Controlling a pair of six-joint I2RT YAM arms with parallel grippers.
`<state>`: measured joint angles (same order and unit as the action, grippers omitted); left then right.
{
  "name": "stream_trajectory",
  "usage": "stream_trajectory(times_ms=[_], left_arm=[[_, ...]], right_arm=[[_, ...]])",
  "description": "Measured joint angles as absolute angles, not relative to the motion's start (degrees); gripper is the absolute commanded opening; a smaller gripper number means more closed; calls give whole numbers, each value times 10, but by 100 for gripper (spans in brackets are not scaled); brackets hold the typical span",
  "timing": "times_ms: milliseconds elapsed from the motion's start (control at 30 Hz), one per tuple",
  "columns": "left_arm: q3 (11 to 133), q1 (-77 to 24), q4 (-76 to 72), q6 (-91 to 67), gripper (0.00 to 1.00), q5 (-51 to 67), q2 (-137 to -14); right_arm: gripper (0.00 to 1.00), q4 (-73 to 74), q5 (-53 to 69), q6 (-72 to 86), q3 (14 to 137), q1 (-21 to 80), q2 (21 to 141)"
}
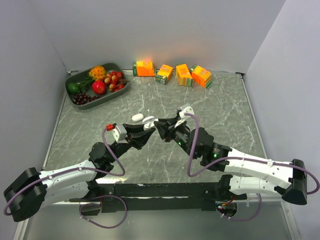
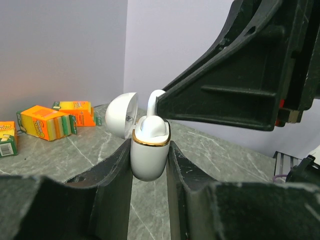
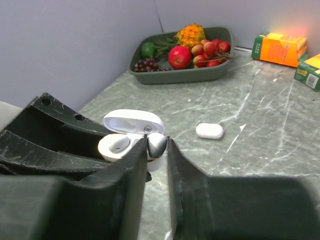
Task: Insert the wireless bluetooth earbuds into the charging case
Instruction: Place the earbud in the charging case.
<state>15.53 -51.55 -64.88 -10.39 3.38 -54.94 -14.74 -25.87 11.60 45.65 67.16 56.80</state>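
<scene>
Roughly halfway imo. case (image 3: 132, 122) lid open, gripped by its sides in left tool (image 2: 150, 150), tool clamped tight on it. One bud (image 2: 150, 127) sitting in mouth of case, stem poking up, doesn't look fully seated. White lump (image 3: 210, 131) lying loose on tabletop (image 3: 260, 150) near case, can't tell what. Right tool (image 3: 156, 145) nearly together, pinching bud from side. Left: push bud home, close lid.
</scene>
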Motion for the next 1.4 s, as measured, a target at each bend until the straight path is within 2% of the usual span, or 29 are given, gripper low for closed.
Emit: stream_trajectory(times_ms=[100,633,700,767,800,867,933,1033,1167,1267,1400], left_arm=[[155,-515,-650,-104,1,34,-548],[155,-515,-653,-115,1,25,-548],[155,-515,-653,-116,1,22,-548],[155,-515,-653,-117,1,19,-548],[155,-515,-653,-118,1,18,-548],[155,-515,-653,-118,1,18,-548],[155,-515,-653,-119,1,18,-548],[155,-515,-653,-119,1,17,-548],[155,-515,-652,-119,1,17,-541],[155,-515,-653,-119,1,17,-538],[155,-515,-653,-119,1,17,-538]], right_arm=[[47,-140,-260,116,456,672,568],[75,-94,-265,115,481,672,516],[73,-93,-269,113,490,673,503],[65,-86,-279,111,499,672,494],[52,-76,-284,112,506,671,493],[35,-32,-291,122,535,660,502],[31,16,-288,140,570,639,524],[32,65,-273,161,598,615,552],[43,117,-245,169,598,612,571],[46,141,-229,170,599,612,582],[48,153,-214,169,600,612,586]])
